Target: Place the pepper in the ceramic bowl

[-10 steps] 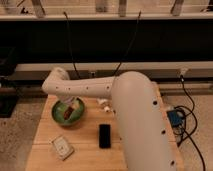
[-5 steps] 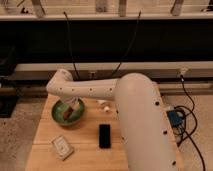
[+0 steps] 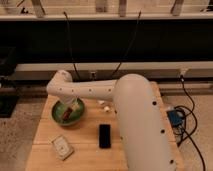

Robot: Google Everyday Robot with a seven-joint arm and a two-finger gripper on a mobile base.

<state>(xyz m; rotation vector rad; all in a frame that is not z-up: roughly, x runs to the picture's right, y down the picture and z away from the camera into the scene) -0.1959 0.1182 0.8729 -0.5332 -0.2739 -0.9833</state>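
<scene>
A: Camera view, top-down-ish. Where's the gripper [image 3: 68, 106]?

B: Left-center of frame, at the end of the white arm [image 3: 95, 91], hanging over the ceramic bowl [image 3: 59, 116]. Arm's elbow bulk fills the right half of frame, so it reaches leftward across the wooden table [image 3: 87, 150].

A: Holding anything? How wide?

B: Can't tell; the wrist hides it. The pepper [image 3: 66, 114], small reddish-brown piece, shows inside the bowl's rim, right under the gripper. Whether it's resting on the bowl floor or held, can't say.

A: Why that pose?

B: My guess: coming in from above keeps the tool clear of the rim, so the piece drops in w/o tipping the bowl. Task looks at or near the drop-off step.

A: Room to move?

B: Bowl sits near the table's upper-left edge, so little margin on that side. Small white object [image 3: 105, 105] lies just right of the bowl, near the arm. Black rectangle [image 3: 104, 135] is lower center, flat grey-white rectangular item [image 3: 63, 147] lower left; both apart from the bowl. Straight up looks like the safest exit, imo.
</scene>
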